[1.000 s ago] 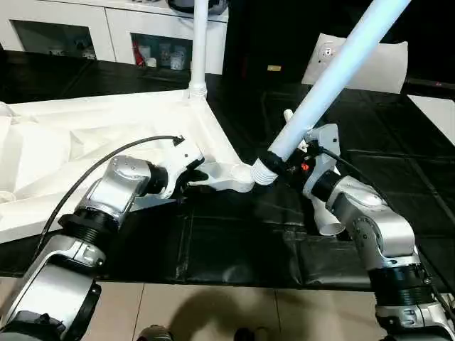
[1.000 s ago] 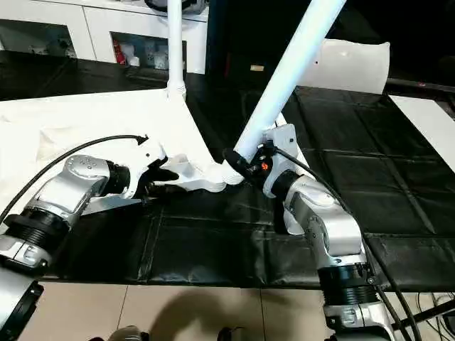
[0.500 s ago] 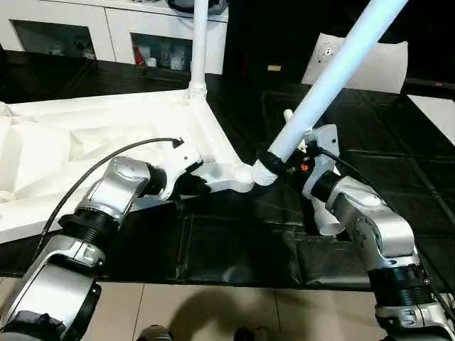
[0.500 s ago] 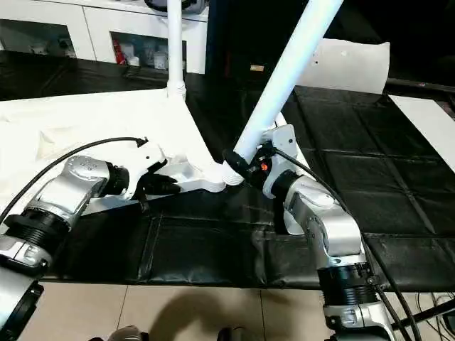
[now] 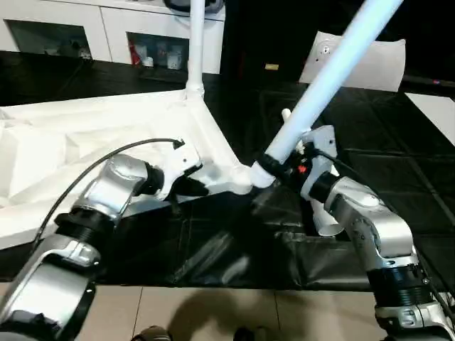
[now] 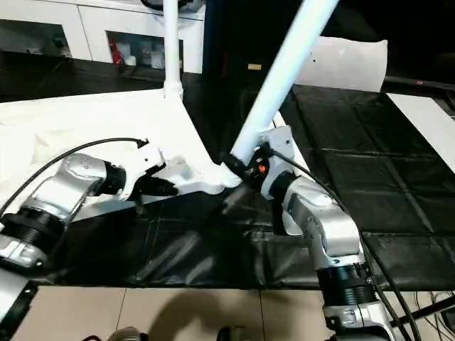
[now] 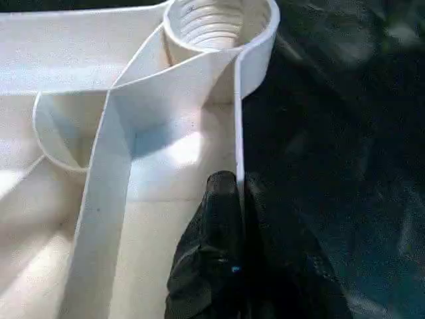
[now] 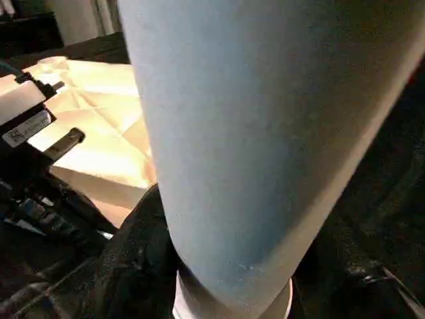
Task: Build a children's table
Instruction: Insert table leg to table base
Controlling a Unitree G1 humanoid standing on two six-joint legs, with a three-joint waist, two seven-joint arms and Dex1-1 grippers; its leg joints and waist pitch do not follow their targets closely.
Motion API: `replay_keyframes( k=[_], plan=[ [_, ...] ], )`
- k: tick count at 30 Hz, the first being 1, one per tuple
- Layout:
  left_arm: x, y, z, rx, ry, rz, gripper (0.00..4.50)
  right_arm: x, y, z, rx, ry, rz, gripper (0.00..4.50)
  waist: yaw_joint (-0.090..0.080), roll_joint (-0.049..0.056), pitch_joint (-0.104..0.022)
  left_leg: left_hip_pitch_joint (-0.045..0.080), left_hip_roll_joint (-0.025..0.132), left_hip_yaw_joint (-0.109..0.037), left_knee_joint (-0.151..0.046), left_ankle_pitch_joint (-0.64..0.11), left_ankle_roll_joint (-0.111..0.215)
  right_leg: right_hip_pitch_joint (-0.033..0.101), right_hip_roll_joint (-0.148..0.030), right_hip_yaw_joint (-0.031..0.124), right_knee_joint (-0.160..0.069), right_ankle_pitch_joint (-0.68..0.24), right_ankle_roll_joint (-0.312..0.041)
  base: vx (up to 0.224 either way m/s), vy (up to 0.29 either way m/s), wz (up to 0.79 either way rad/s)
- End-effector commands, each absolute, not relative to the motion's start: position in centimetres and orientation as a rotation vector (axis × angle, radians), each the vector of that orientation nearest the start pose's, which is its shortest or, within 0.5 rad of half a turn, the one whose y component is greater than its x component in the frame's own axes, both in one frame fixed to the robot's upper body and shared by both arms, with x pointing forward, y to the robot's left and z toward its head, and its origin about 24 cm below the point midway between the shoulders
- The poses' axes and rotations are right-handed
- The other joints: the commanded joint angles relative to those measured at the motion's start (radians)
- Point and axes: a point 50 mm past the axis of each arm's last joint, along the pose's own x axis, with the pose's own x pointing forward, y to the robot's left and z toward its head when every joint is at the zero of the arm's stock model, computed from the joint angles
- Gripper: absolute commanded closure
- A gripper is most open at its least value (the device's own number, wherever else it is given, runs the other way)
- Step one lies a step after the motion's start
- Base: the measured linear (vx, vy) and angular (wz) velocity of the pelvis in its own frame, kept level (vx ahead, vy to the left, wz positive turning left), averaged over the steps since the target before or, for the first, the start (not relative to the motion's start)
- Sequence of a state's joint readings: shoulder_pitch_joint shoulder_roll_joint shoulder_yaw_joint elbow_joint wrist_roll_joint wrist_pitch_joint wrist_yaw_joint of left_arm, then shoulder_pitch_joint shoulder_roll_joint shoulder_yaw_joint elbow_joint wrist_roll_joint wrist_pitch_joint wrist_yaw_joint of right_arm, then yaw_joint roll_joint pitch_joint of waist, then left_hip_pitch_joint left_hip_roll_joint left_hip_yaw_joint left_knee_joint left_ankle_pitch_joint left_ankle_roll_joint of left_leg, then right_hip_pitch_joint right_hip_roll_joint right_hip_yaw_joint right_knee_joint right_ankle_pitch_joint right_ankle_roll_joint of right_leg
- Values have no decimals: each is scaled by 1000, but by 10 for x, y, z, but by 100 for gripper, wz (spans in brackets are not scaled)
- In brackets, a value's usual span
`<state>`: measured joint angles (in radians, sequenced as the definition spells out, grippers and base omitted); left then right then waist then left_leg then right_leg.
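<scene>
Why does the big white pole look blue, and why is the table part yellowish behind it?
In the right wrist view the leg sits close to the camera and in shade, so it reads bluish, while the tabletop behind glows warm. In the left eye view the black mat shows shiny glare patches.

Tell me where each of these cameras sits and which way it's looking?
Head cameras: on the head, looking down past both silver forearms at the upturned tabletop.
Left wrist: along the left gripper, pinching the tabletop's edge near the threaded corner socket.
Right wrist: along the right gripper, clamped on the tilted leg.
Shared: tabletop.
</scene>
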<state>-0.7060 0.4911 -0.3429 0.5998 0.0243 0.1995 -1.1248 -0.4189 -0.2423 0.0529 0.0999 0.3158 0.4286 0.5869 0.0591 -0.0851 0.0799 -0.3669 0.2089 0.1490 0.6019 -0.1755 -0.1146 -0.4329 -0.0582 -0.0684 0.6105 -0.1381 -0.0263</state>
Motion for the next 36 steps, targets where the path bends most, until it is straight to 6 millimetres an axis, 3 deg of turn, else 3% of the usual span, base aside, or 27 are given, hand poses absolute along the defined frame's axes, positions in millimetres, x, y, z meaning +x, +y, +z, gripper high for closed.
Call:
replay_keyframes(
  k=[1,6,7,11,22,29,36],
  plan=[
    [331,154,74,575,518,-1256,450,314,-128,105,44,120,758,259,6,25,-85,8,10,10,-70,-206,-4,71,-65,43,-76,-329,-135,0,0,0],
    [336,159,78,591,471,-1208,450,314,-126,105,39,117,775,259,8,24,-81,8,9,11,-71,-238,-9,69,-65,41,-80,-382,-119,0,0,0],
    [337,160,79,566,473,-1189,450,313,-124,104,37,118,784,259,6,19,-79,7,8,11,-71,-242,-9,68,-65,40,-83,-404,-111,0,0,0],
    [336,161,80,554,463,-1188,450,310,-118,101,49,123,811,259,5,23,-79,7,8,9,-71,-240,-5,66,-67,39,-88,-441,-94,0,0,0],
    [330,162,79,545,444,-1247,450,317,-109,84,5,192,847,259,2,20,-81,6,10,11,-72,-215,-7,67,-66,43,-74,-347,-133,0,0,0],
    [327,161,80,531,437,-1282,450,321,-106,79,-10,211,867,259,0,16,-80,5,11,10,-72,-220,-4,68,-68,42,-76,-388,-120,0,0,0],
    [326,160,80,518,434,-1301,450,323,-102,74,-36,238,901,259,0,14,-82,4,11,12,-71,-206,-3,69,-68,44,-74,-364,-128,0,0,0]
  ],
)
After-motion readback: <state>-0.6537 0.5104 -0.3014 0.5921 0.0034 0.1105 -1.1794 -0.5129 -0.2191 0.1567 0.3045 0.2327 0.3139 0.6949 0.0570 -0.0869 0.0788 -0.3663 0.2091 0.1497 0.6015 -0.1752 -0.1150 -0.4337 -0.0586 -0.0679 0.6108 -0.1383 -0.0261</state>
